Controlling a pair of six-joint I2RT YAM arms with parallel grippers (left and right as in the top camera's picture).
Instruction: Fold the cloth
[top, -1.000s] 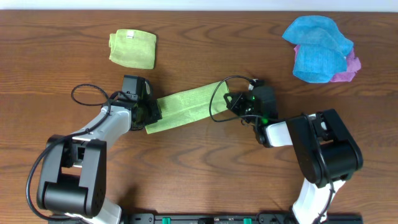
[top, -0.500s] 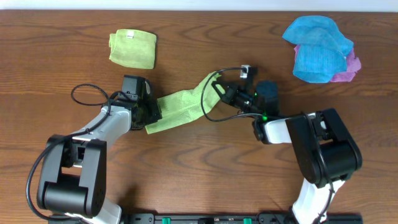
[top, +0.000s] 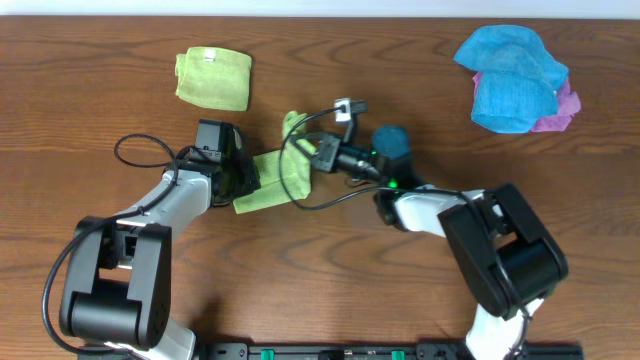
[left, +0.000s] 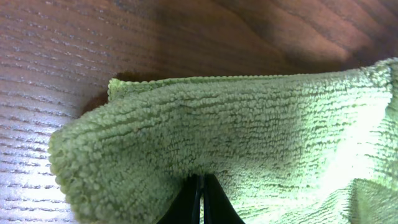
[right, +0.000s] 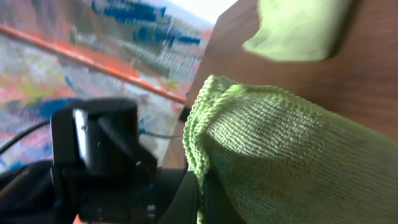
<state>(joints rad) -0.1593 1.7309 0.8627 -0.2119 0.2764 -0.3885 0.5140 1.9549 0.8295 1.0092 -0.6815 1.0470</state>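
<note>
Table (top: 300, 285): dark wood, with a blue cloth heap (top: 510, 75) far right and a labelled folded green cloth (top: 212, 78) back left.
Washcloth (top: 272, 180): lime-green, mid-table between the arms; left end on the wood, right end raised and doubled back over it.
Left gripper (top: 245, 182): pressed together on the left end.
Right gripper (top: 312, 152): pinching the raised end.
Risk: possibly a crooked, bunched fold from releasing short of the left edge; cloth dragged askew by tugging against the left gripper's press.

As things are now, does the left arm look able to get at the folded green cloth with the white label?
Probably not yet. Nothing stands between it and the labelled cloth, but the left arm is holding the lime cloth down with its shut jaws.
</note>
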